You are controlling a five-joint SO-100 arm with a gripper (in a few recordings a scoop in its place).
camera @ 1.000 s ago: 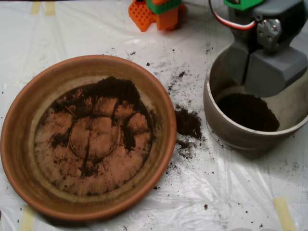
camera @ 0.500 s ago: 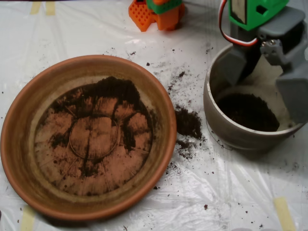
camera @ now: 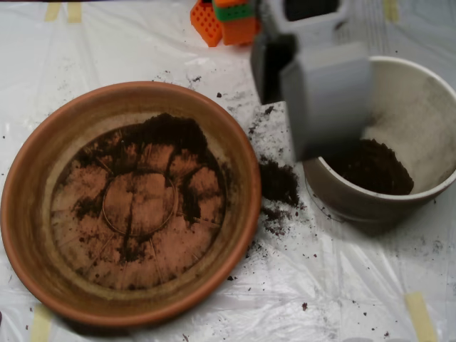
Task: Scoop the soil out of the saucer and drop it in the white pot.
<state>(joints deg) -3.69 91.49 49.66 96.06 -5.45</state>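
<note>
The terracotta saucer fills the left half of the overhead view. A thin, patchy layer of dark soil lies in it, thickest along its far inner side. The white pot stands at the right with a mound of soil in its bottom. My grey scoop hangs blurred over the pot's left rim and the sheet just beside it, between pot and saucer. It hides the pot's left wall.
A clump of spilled soil and scattered crumbs lie on the white plastic sheet between saucer and pot. An orange and green block stands at the top edge. Tape strips hold the sheet.
The scoop stood shut over the pot, then opened wide above it. It has since swung left to the pot's left rim.
</note>
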